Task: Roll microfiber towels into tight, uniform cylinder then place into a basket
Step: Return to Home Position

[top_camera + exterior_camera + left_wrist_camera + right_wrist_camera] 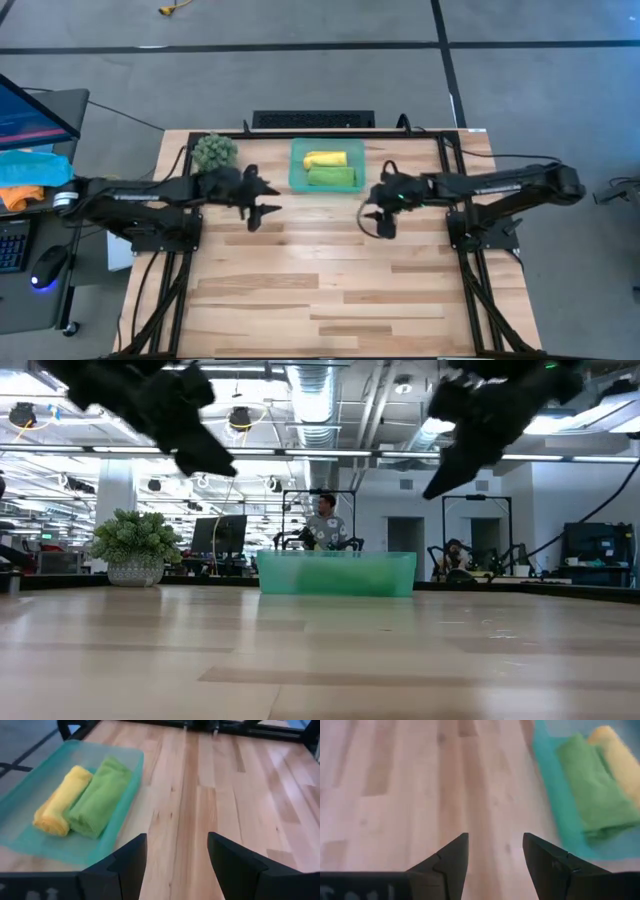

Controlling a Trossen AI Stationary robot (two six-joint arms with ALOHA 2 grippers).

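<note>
Teal basket (337,573) hides yellow towel (60,800), green towel (97,795) in low view; left pincer (177,840), right pincer (496,837) gape empty.

— Could any writing be read?

— None. Pale marks (41,893) sat on the dark body just behind the left gripper (176,836), and similar ones sat behind the right gripper (495,836), but neither could be made out.

— And the basket (296,170), ahead of both grippers?

— No legible label on its walls. The monitor (30,110), far out behind the left gripper, showed only blue and no readable characters.
</note>
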